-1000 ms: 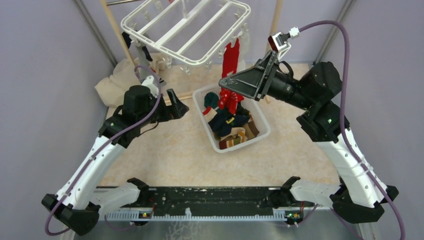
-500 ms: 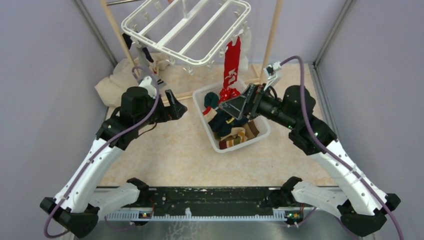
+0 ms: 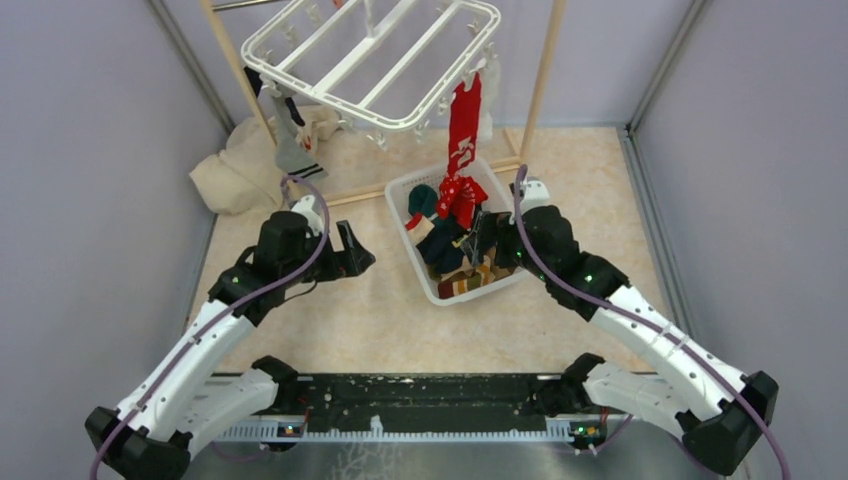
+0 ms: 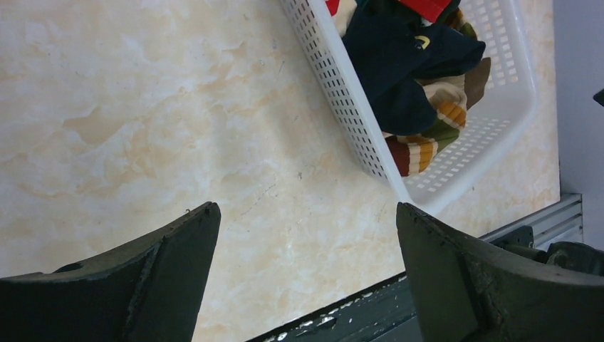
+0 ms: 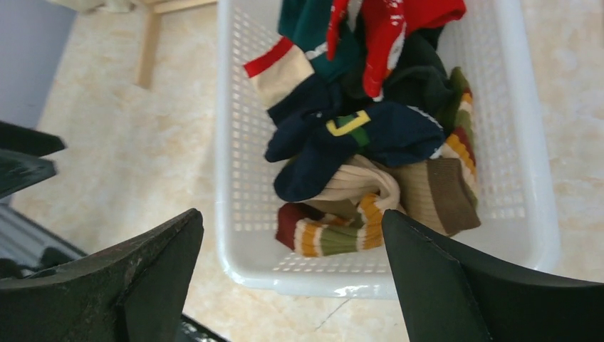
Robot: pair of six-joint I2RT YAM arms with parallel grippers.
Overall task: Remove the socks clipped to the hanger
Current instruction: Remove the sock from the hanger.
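Overhead, a red sock [image 3: 463,120] hangs clipped to the white hanger [image 3: 322,97]

The hanger [image 3: 405,125] — far side cropped at the top edge.

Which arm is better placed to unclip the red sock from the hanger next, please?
Right. Its open end effector hangs over the basket, beside the lower end of the red sock clipped to the hanger; the left end effector sits farther off, left of the basket.
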